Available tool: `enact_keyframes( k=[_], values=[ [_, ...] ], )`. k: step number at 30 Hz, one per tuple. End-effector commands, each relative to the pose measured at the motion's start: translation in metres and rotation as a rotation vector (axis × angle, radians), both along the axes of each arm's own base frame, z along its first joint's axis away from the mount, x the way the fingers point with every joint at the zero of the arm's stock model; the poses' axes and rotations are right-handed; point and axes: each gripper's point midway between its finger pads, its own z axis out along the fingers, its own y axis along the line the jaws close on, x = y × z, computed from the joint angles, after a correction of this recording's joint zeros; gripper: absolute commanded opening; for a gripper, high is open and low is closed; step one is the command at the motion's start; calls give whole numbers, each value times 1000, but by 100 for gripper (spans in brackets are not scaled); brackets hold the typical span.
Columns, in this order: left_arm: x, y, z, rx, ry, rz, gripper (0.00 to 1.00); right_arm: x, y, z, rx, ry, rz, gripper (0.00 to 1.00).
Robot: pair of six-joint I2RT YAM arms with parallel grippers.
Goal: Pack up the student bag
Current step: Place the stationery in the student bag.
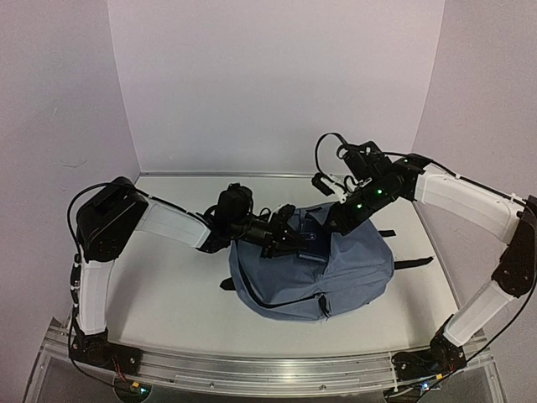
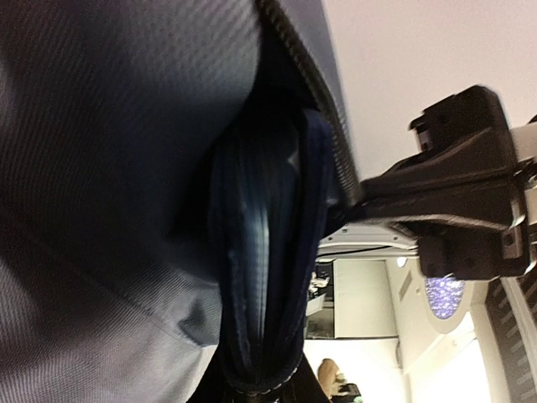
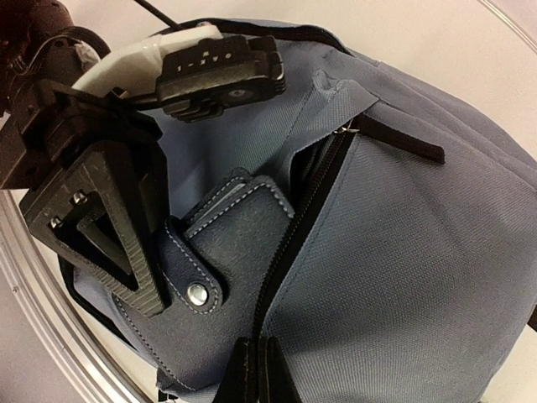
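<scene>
our left gripper (image 1: 289, 238) is reaching in from the left, almost closed and clamping a navy snap-button case (image 3: 239, 231) by one end, so the free end is pointing into the opening. the bag (image 1: 336, 269) is lying flat in the middle of the tabletop (image 1: 185, 285), and its zipper (image 3: 310, 201) is standing open where the case is sitting partway in. our right gripper (image 3: 256, 369) is fully closed and pinching the zipper edge. we are judging that it is lifting the edge to hold the mouth wide enough for the case.
</scene>
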Motion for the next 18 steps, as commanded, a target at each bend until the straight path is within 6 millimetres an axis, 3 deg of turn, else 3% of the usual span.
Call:
enact_keyframes(
  k=[1,6,13,18],
  values=[
    [36,5,47,-135,-46,117,0,-18,13,27,115,-11,77,0],
    [49,-7,41,-120,-65,210,0,-18,20,35,150,5,76,0],
    [45,-42,20,-104,-46,223,0,-14,36,42,208,55,77,0],
    [48,-49,10,-115,-29,260,0,-13,43,48,237,72,85,0]
  ],
)
